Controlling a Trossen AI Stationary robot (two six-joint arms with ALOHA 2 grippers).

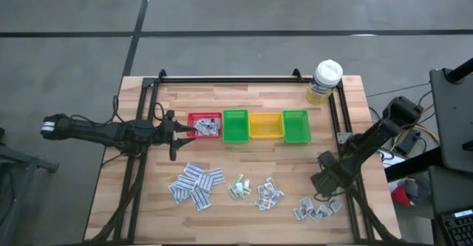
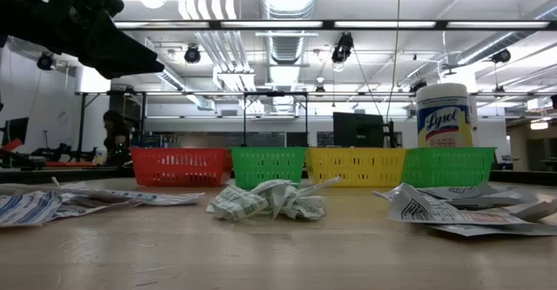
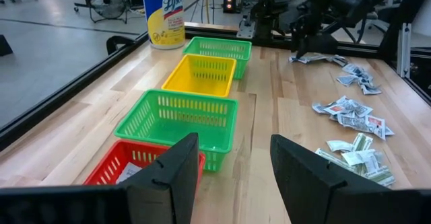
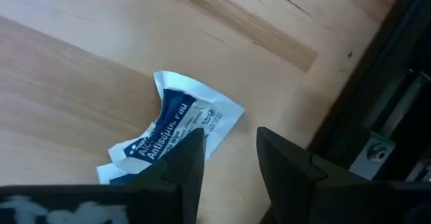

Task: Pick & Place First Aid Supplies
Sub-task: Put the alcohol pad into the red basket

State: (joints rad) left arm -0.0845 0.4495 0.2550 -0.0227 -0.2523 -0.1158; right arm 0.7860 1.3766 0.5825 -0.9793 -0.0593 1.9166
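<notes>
Wood table (image 1: 148, 202) — packets (image 1: 196, 185), bins (image 1: 266, 125)

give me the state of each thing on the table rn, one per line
left gripper: open, empty, over the red bin
right gripper: open, empty, above a packet
red bin: holds packets
green bins: look empty
yellow bin: empty
bottle: upright, capped

Four bins (image 1: 250, 125) in a row — wipes canister (image 1: 324, 81) behind.
</notes>
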